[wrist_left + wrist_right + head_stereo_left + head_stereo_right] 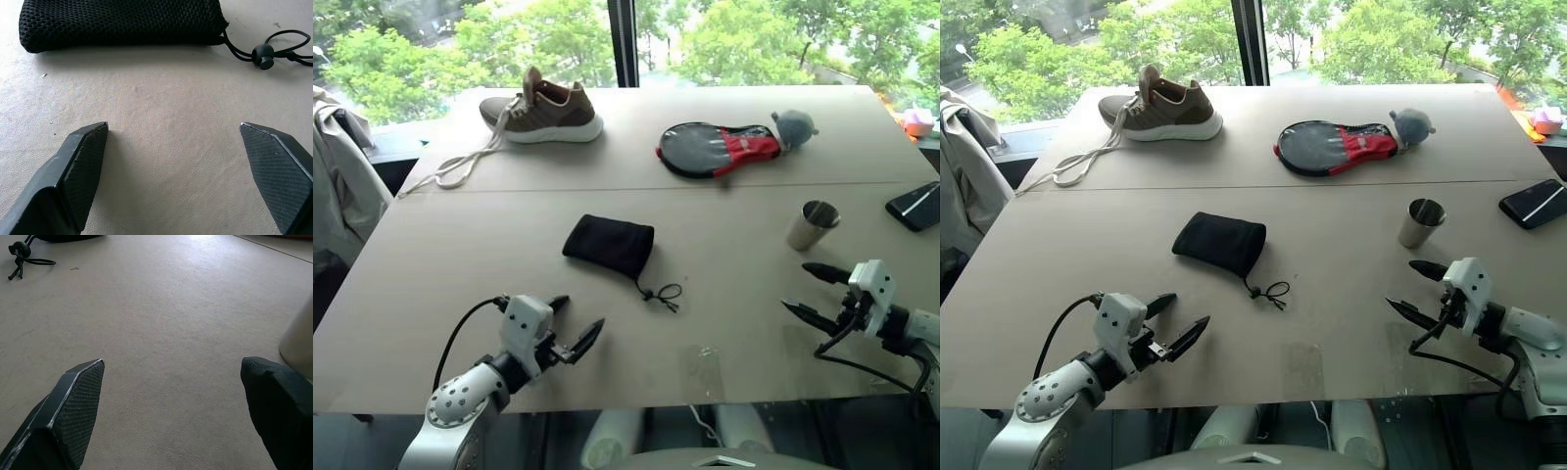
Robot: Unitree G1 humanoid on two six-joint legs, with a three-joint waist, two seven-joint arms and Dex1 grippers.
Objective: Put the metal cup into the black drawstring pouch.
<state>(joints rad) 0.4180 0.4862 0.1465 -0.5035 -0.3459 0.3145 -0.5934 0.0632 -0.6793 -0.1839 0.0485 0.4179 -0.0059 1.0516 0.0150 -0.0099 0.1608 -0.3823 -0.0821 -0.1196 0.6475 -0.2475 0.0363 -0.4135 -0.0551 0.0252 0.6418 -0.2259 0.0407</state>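
inside, metal cup (813, 225) looks empty, black drawstring pouch (609, 244) flat, both hands wide

pouch (609, 244) mid-table, cup (813, 225) to its right

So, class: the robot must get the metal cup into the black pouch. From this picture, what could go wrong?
The metal cup stands upright, shiny and tapered, so the open right gripper might tip it or lose it. The black drawstring pouch lies flat with its mouth closed, so the open left gripper may struggle to open it.

bare table (489, 264) btwn pouch (609, 243) & cup (813, 225), phone (915, 206) just beside cup, paddle cover (717, 149) behind
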